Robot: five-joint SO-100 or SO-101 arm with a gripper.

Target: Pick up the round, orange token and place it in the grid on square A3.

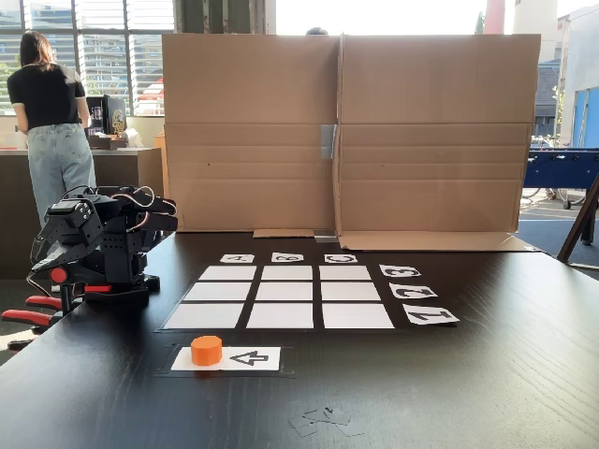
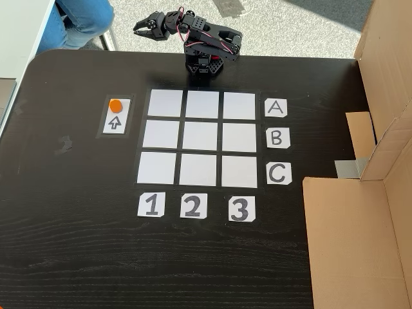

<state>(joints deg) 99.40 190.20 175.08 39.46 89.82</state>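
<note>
While the token (image 2: 115, 105) was left on the arrow card (image 2: 115, 117) near the worktop's (image 2: 77, 244) edge, the tool (image 2: 147, 26) was held shut, empty.

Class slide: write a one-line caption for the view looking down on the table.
Orange token rests on the arrow card beside the empty grid; the arm's gripper is folded away.

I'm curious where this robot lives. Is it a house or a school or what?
Probably an office or lab demo space, not a house: big windows facing city buildings, a counter with a person standing there, and what looks like a foosball table.
</note>
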